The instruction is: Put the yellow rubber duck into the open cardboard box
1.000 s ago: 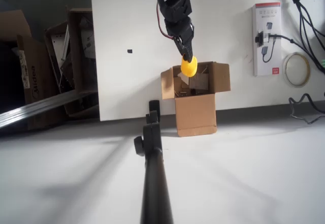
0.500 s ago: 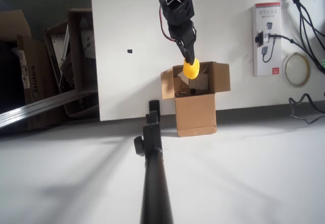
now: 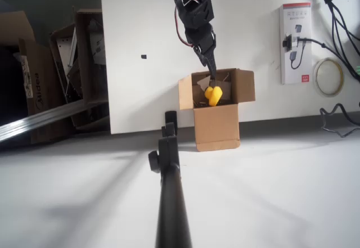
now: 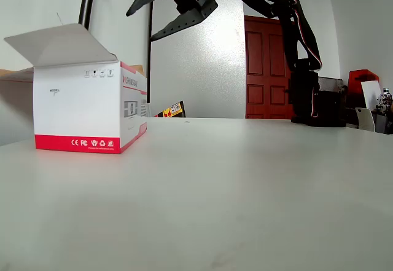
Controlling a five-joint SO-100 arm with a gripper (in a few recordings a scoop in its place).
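Table: white top (image 3: 140,23), seen from above and from low at its surface in the fixed view (image 4: 221,185)
Floor side: darker cardboard boxes with printed lettering (image 3: 39,73) stand left of the table in the overhead view
Arm: black SO-100 arm (image 3: 191,6) reaches down from the top of the overhead view toward the box; in the fixed view it arches from its base at right (image 4: 304,99) up and over to the left
Same box in the fixed view: white and red carton (image 4: 86,108) stands on the table, one flap up
Open cardboard box (image 3: 216,110): white and red outside, brown inside, flaps spread, standing at the table's near edge
Tape roll (image 3: 328,77): lies flat near the cables at right
Gripper (image 4: 161,15): jaws spread wide, nothing between them — in the overhead view its tip (image 3: 212,78) hangs over the box opening
Yellow rubber duck (image 3: 213,95): inside the box, just below the gripper tip — free of the fingers
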